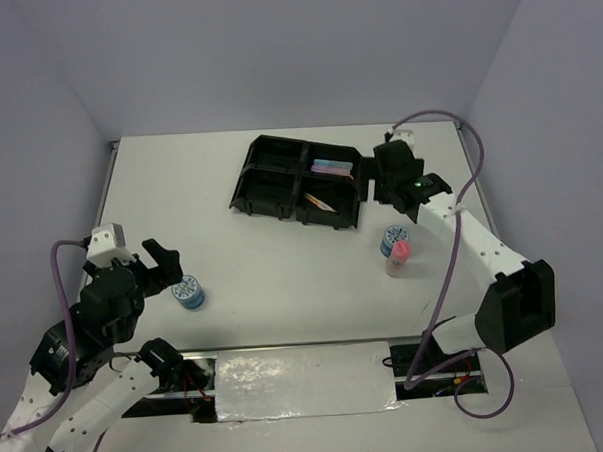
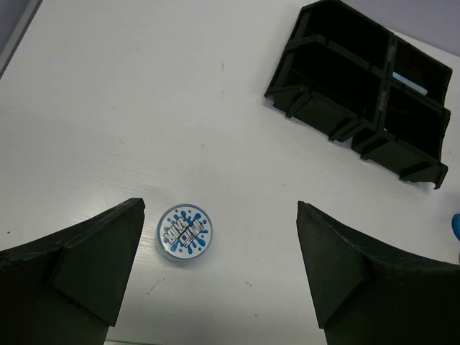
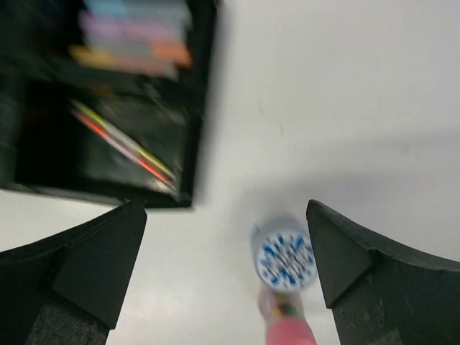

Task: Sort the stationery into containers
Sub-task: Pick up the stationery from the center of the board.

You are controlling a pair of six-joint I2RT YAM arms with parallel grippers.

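The black tray stands at the back centre. Its back right compartment holds pastel markers and its front right one thin pens. One blue-and-white tape roll lies at front left. My left gripper is open above it, and the roll sits nearer the left finger. A second tape roll and the pink-capped bottle stand right of the tray. My right gripper is open and empty above them; its blurred view shows roll, bottle, pens and markers.
Grey walls close in the white table on three sides. A purple cable hangs along the right arm. A shiny plate lies at the near edge between the arm bases. The tray shows at upper right in the left wrist view.
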